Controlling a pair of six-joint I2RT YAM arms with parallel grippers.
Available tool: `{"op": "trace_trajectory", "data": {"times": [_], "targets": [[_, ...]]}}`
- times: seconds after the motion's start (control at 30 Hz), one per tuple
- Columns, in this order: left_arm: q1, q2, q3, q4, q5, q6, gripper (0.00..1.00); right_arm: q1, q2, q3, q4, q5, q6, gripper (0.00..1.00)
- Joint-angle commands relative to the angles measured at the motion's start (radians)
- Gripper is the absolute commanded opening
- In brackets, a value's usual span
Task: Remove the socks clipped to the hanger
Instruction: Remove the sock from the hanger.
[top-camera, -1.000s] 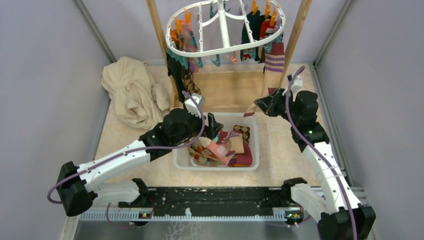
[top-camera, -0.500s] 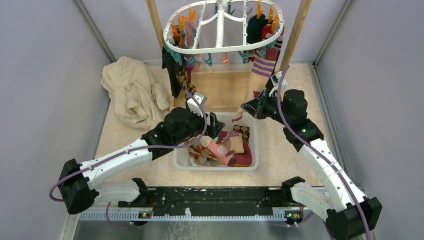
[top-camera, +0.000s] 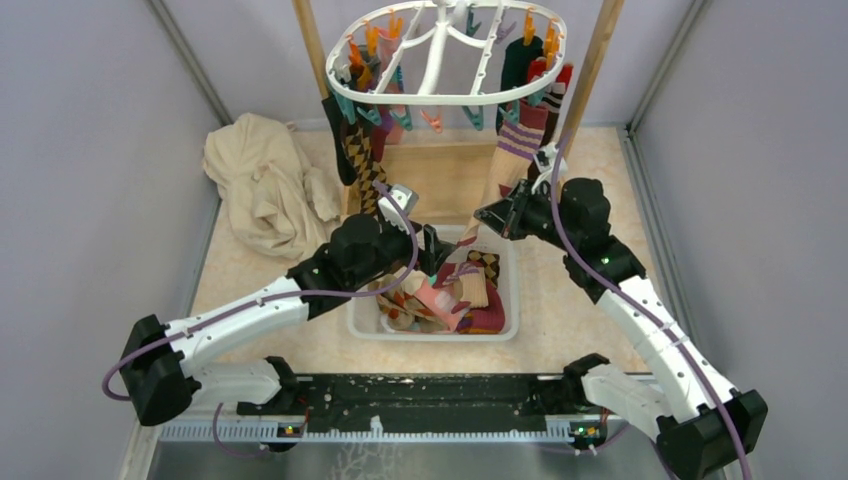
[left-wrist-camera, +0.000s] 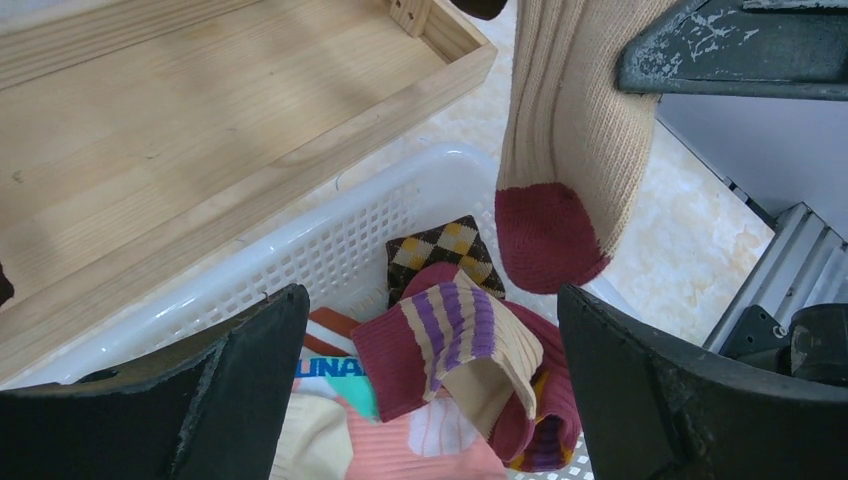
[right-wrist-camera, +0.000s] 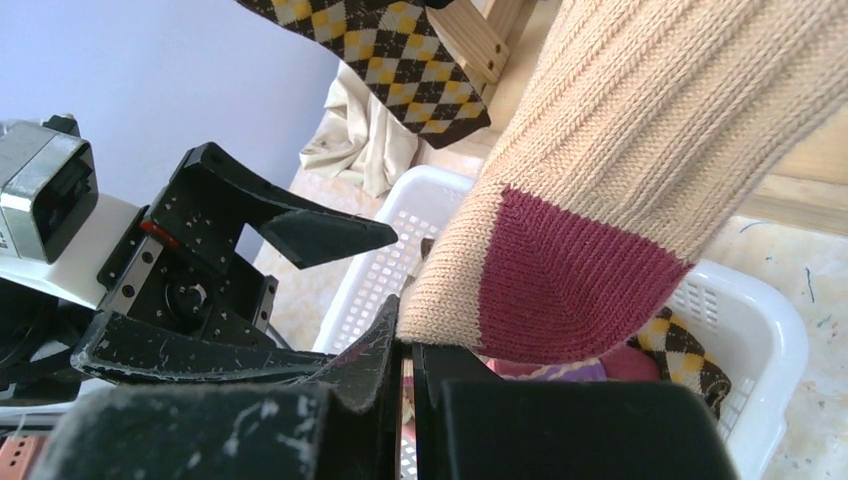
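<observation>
Shifted since a second ago: right claw (top-camera: 486, 214) is now sitting nearer the bench's middle, over the far right corner of the basket (top-camera: 512, 300). The hanger (top-camera: 440, 99) is turned a little and tilting differently in the overhead view. The left arm is barely differing.

1. Hanger: white oval rack, hanging between two wooden posts (top-camera: 598, 60) above the far edge of the bench (top-camera: 235, 290), teal and orange clips dangling from its rim.
2. Socks (top-camera: 357, 150): dark and argyle ones are hanging clipped on the rack's left side, dark green, red and black ones on its right.
3. Beige sock (top-camera: 507, 165): purple stripes, maroon toe. It is hanging from the rack's right side and slanting down toward the basket, toe over the far rim.
4. Right claw: fingers closed, pinching the beige sock's edge near the toe.
5. Left claw (top-camera: 432, 250): jaws standing wide apart, holding nothing, hovering over the basket's far side.
6. Basket: white mesh, sitting at the bench's middle, holding a heap of loose socks (top-camera: 440, 295).
7. Wooden tray (top-camera: 445, 180): lying just beyond the basket.
8. Cream cloth (top-camera: 262, 185): lying crumpled at the far left corner.
</observation>
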Motion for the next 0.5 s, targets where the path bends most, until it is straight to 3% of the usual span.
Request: {"op": "trace_trajectory", "data": {"times": [0.0,0.47], "targets": [[0.001,-0.028,0.013,0.027,0.003,0.013,0.99,0.013,-0.013,0.077,0.004,0.008,-0.016,0.00],[0.001,-0.154,-0.017,-0.067,-0.066,0.005,0.99,0.012,-0.109,0.167,-0.181,0.148,-0.118,0.00]]}}
